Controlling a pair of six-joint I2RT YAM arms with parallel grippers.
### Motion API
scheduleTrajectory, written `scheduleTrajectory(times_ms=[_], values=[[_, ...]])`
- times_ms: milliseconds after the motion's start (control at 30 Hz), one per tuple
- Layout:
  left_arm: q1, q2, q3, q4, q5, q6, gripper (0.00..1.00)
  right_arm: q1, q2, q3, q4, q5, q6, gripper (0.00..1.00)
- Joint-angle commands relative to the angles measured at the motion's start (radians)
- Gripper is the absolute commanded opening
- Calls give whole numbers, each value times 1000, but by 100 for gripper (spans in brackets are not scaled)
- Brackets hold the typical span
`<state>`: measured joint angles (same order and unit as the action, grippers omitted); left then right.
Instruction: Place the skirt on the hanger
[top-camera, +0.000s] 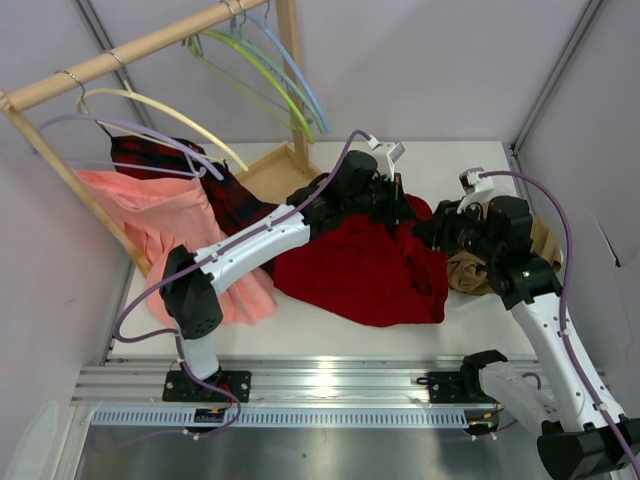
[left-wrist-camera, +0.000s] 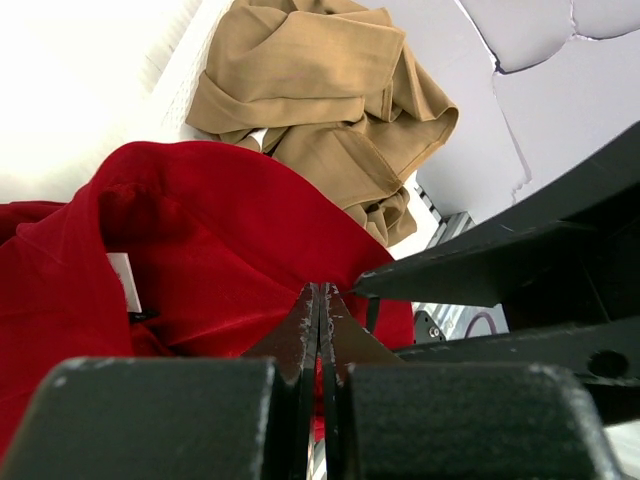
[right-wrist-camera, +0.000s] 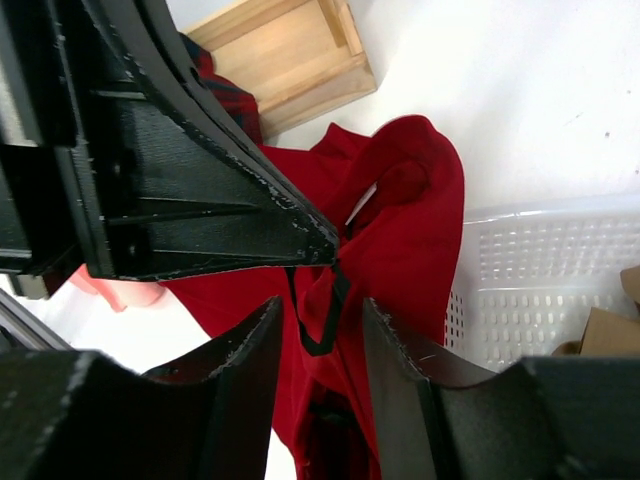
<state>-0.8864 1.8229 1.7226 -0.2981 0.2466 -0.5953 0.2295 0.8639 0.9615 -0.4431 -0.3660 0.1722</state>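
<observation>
Holding: the left gripper (left-wrist-camera: 320, 305) has its fingers pressed tight together on the top edge of the skirt (top-camera: 360, 265).
Right gripper (right-wrist-camera: 320, 335): a small gap between its fingers, with red cloth and a thin black loop (right-wrist-camera: 338, 295) in the gap.
Grippers: tip to tip, just beside each other over the skirt's far end.
Skirt: held up by its top edge, between the two arms.
Hanger (top-camera: 262, 62): up on the wooden rail (top-camera: 130, 50), well apart from the skirt.
Tan cloth (left-wrist-camera: 300, 80): just beside the skirt.
</observation>
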Motion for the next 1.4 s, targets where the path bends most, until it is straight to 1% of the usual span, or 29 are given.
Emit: scheduleTrajectory(times_ms=[0,67,100,133,233,400,467,500,533,567,600,633,733,833,867,933,967,1100,1300,1367], values=[[10,-74,2,60,0,-15,1,-2,9,5,27,-10,-8,39],[12,-73,0,59,0,-17,1,-2,11,8,30,-11,-2,31],[10,-71,3,60,2,-15,1,-2,9,9,33,-10,1,23],[10,-70,3,59,3,-17,1,-2,6,10,34,-8,3,10],[10,-70,3,63,8,-17,1,-2,-9,11,44,-2,7,0],[12,-71,-11,66,5,-9,2,-7,-9,25,58,1,58,0],[14,-71,-14,60,-6,-6,7,-13,-9,39,60,2,82,0],[15,-71,-9,39,-13,-1,15,-16,-6,43,58,-1,96,0],[24,-71,-5,25,-29,0,36,-22,-5,48,58,-4,128,0],[30,-80,0,14,-32,2,44,-24,0,54,55,-4,145,0],[36,-89,3,10,-33,6,51,-28,4,52,52,-5,157,0],[50,-100,0,4,-49,12,60,-36,10,49,52,-5,183,0],[73,-160,0,-16,-107,58,73,-50,18,31,50,-8,251,0],[92,-209,9,-44,-148,106,77,-79,17,10,67,-14,320,0],[95,-220,11,-64,-182,118,78,-94,14,5,84,-16,373,0],[99,-255,3,-81,-228,153,79,-111,12,0,99,-24,430,0],[101,-267,-3,-90,-269,175,79,-122,7,0,124,-27,491,0],[101,-312,-44,-98,-338,212,80,-133,6,13,193,-16,590,0],[101,-376,-97,-108,-461,275,81,-140,69,103,201,-11,673,0],[101,-405,-121,-98,-466,301,81,-145,84,109,224,-21,705,0]])
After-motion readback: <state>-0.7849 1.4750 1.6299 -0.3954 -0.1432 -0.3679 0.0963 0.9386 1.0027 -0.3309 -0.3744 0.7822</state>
